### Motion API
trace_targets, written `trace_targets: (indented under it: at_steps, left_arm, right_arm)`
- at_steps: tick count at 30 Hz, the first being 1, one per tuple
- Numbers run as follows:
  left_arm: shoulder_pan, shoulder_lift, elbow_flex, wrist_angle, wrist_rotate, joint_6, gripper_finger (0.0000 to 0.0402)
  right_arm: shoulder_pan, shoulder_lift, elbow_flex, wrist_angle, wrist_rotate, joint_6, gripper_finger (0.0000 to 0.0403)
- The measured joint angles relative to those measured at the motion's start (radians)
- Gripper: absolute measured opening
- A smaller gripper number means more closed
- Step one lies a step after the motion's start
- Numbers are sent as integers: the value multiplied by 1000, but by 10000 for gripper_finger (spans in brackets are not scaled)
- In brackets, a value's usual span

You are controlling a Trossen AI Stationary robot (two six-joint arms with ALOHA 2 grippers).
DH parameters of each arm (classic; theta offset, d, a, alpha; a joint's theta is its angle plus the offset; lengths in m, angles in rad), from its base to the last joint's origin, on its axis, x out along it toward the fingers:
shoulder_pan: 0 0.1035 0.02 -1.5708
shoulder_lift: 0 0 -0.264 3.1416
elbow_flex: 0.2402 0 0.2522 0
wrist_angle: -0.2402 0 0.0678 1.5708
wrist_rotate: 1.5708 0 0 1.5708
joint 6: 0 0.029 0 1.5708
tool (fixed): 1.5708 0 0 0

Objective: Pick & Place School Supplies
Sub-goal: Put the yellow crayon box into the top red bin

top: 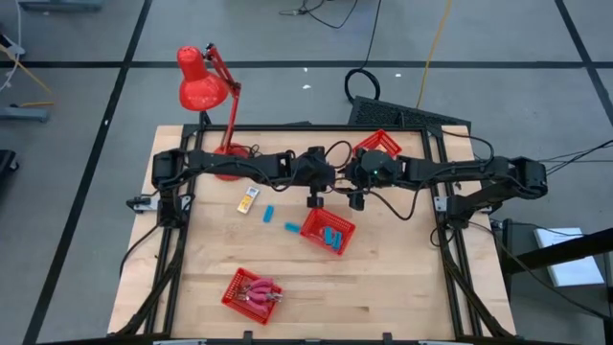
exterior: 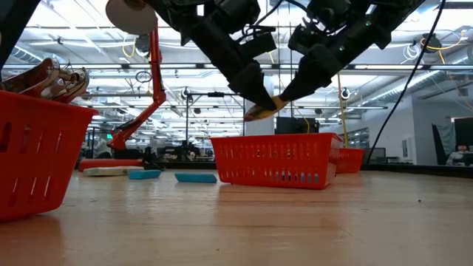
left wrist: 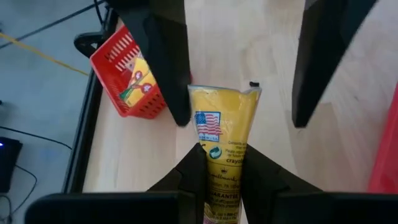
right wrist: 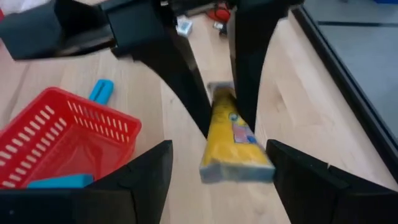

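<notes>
The left pincer [left wrist: 222,171] is clamped on a yellow crayon packet [left wrist: 222,134], its two fingers pinching one end while the rest of the packet sticks out ahead, held up off the tabletop [top: 383,287]. From the low view the packet [exterior: 263,109] hangs in the air just above the middle basket [exterior: 275,159], with both arms' fingers meeting around it. The right pincer [right wrist: 227,168] faces it from the other side with its fingers spread wide, and the packet's free end [right wrist: 235,146] sits in the gap between them; I can't tell whether they touch it.

Looking straight down, the two pincers meet near the centre of the tabletop, the left pincer [top: 314,199] and the right pincer [top: 357,199] just beside each other. At about 6 o'clock from them lies the middle basket [top: 314,226], with blue blocks [top: 333,239] inside. At 9 o'clock from that basket two more blue blocks [top: 292,227] lie loose on the wood, and a second yellow packet [top: 248,200] lies a little beyond them. Another basket [top: 236,289] sits toward 7 o'clock near the front edge, holding pink-handled tools [top: 261,290]. A third basket [top: 380,145] stands at 1 o'clock at the back edge. A red lamp [top: 203,84] rises from the back at 10 o'clock.
</notes>
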State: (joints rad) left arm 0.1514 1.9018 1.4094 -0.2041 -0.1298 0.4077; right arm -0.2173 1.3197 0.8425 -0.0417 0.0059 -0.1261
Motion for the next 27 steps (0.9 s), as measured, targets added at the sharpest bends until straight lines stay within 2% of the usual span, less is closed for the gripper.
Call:
trace_targets:
  at_steps: [10,15,22,24,27]
  left_arm:
    - [-8,0,0,40,19,3,66]
    - [-8,0,0,40,24,3,66]
    - [-2,-3,0,5,21,10,66]
    - [-2,-3,0,-1,21,10,66]
    - [-2,-3,0,-11,12,13,66]
  right_arm:
    - [0,8,0,25,20,-7,238]
    - [0,26,0,26,48,-28,199]
    - [3,32,0,29,45,-44,118]
    - [3,32,0,27,41,-45,105]
    - [3,32,0,27,41,-49,106]
